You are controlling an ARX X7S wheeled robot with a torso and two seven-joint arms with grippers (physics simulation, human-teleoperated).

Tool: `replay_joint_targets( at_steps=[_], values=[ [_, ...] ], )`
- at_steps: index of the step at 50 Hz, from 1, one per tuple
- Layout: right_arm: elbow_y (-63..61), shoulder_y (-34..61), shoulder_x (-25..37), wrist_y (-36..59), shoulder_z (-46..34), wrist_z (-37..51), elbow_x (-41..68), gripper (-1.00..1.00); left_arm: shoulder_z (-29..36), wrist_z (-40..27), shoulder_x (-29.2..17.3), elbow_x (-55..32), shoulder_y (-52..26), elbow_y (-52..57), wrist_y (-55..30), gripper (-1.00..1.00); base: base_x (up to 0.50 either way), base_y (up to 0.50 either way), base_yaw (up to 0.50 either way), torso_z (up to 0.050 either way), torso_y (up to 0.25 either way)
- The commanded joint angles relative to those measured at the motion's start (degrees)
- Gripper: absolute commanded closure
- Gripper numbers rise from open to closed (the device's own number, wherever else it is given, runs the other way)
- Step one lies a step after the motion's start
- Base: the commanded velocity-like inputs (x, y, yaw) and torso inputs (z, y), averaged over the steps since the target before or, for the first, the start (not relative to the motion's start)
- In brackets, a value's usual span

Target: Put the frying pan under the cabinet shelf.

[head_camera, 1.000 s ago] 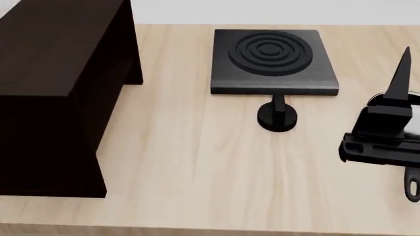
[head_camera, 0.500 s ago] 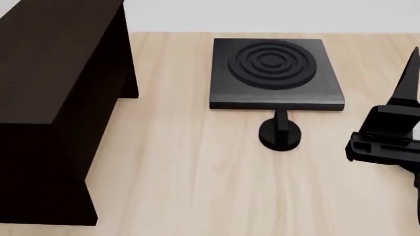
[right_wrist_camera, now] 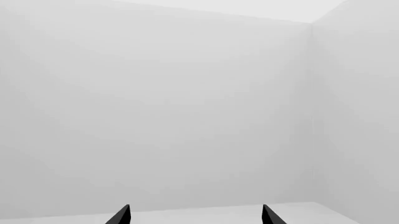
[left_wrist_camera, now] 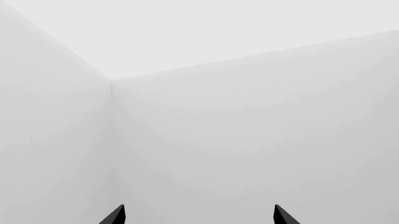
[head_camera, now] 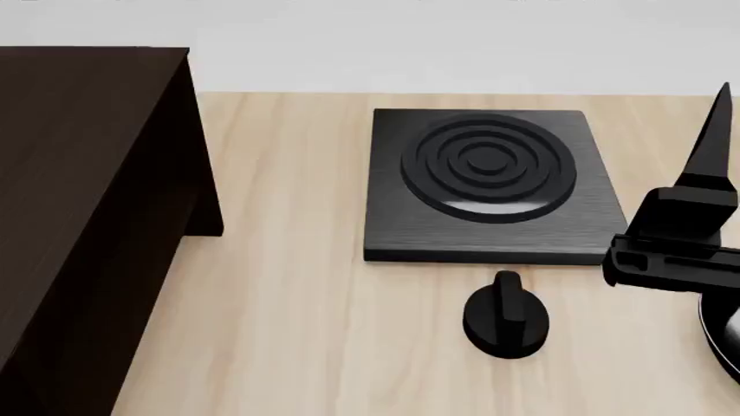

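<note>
The right tool (head_camera: 694, 217) is matte black: a blocky, slotted housing topped by a long, tapering pointed finger. Both wrist views show paired black pointed fingertips (left_wrist_camera: 114, 215).

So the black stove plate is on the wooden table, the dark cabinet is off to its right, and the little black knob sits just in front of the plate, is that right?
Not quite. The head view shows the dark cabinet to the left of the stove plate, not its right. The rest holds: the plate lies on the wooden table, and the black knob sits just in front of it.
</note>
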Motion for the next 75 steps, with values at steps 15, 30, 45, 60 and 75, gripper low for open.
replay_joint_targets(
  at_steps=[15,30,45,60,75],
  values=[
    [-0.37,-0.73,0.62,-1.02,-0.38,0.44,0.46,-1.00,0.04,-1.48,-1.16,-1.52,0.54,0.11,0.95,-1.00,0.41,0.00,0.00,0.000,0.001],
    [-0.39,-1.86,0.82,-1.87,-0.22,0.54,0.36,-1.00,0.50,-2.17,-1.77,-2.18,0.77,-0.43,1.96,-1.00,0.29,0.00,0.00,0.000,0.001],
    [0.51,-1.24,5.41,4.66,7.12,10.64,11.67,-1.00,1.12,-2.17,-2.21,-2.20,0.75,-1.70,3.46,-1.00,0.00,0.00,0.00,0.000,0.000],
    [2.14,-18.75,9.02,10.31,32.13,15.43,23.72,-1.00,3.00,-1.88,-1.83,-1.03,1.06,-3.23,5.17,-1.00,0.00,0.00,0.00,0.000,0.000],
    [3.70,-32.45,5.90,15.51,42.83,9.95,18.01,-1.00,3.00,-2.17,-1.93,-1.36,1.38,-3.01,5.56,-1.00,0.00,0.00,0.00,0.000,0.000]
  ],
)
